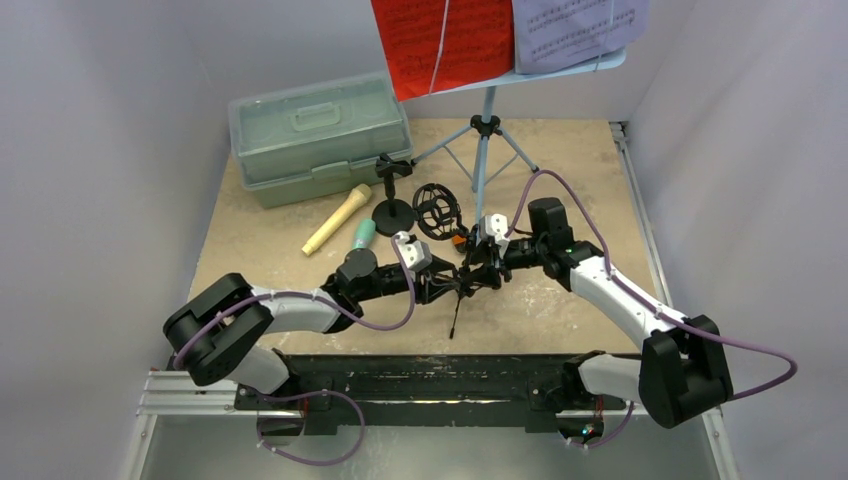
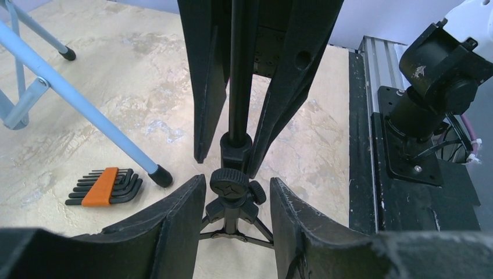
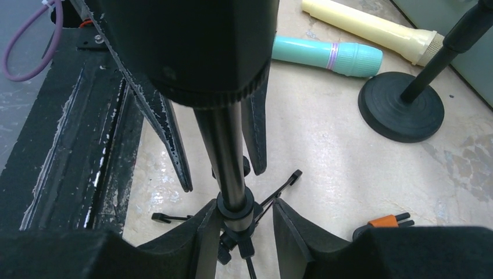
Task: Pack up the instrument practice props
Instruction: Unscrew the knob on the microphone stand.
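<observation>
A green case (image 1: pixel 320 135) sits at the far left of the desk (image 1: pixel 560 290), lid down. Near it, a tan mic (image 1: pixel 337 220) lies flat. A teal mic (image 1: pixel 363 235) lies just to its right, partly hidden by the left arm. Next to the right, the round-base holder (image 1: pixel 393 210) stands upright, apart from both mics.

At the middle of the desk, the two arms meet from either side around the tripod holder (image 2: pixel 232 186). Its ring top (image 1: pixel 437 208) shows just beyond them, near the round base. The left jaws are half closed, one on each side of the knob above the folding legs. Only slivers of gap show, so I cannot tell whether they are actually grasping it. The right jaws are on the same pole, on either side of a collar. One finger looks to be against the collar and the other just off it, so here too I cannot tell whether they are clenched.

A set of hex keys (image 2: pixel 104 186) in an orange clip lies on the desk just beside the holder. One rubber-tipped leg of the rack (image 1: pixel 485 150) ends near the keys.

The light-blue rack stands on its tripod at the far side, right of centre. A red sheet (image 1: pixel 440 40) rests on its shelf, with a purple sheet (image 1: pixel 575 30) to its right.
</observation>
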You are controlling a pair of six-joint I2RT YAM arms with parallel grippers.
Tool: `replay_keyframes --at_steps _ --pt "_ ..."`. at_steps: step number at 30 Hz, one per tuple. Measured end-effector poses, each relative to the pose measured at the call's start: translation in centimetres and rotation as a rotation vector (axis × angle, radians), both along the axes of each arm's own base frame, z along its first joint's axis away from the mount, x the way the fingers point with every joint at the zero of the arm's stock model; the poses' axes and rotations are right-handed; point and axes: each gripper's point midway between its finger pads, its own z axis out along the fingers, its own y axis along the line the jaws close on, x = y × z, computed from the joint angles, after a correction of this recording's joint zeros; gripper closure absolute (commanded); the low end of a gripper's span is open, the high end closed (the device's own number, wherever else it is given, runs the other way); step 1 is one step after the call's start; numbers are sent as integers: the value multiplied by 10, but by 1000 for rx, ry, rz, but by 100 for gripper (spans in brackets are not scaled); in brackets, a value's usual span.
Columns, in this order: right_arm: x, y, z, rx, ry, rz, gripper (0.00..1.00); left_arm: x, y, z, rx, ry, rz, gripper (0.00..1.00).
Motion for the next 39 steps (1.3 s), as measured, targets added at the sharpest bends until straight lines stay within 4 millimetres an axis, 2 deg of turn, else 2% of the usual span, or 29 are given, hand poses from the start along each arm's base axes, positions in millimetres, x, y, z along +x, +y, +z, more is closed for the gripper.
replay_keyframes --at_steps 6,11,12,19,27,34,36,39 --pt "-1 0 0 -1 -2 5 66 4 -3 0 -13 10 9 73" --pt "-1 0 -1 -2 -8 7 69 7 -4 -1 -24 34 23 98" --pt "-1 0 -1 -3 -10 8 70 8 -4 -1 -28 42 25 100" --pt "-1 1 -1 -7 -20 14 72 7 1 0 -103 170 78 100" --pt "0 2 -1 -8 -34 15 73 7 5 1 -270 569 203 100" --pt "1 1 -2 -14 -34 9 72 7 3 1 -344 793 262 100" --pt "2 0 -2 -15 -34 3 72 9 -1 1 -352 857 272 92" --pt "5 -3 -2 -17 -36 -10 72 12 -6 1 -349 933 290 74"
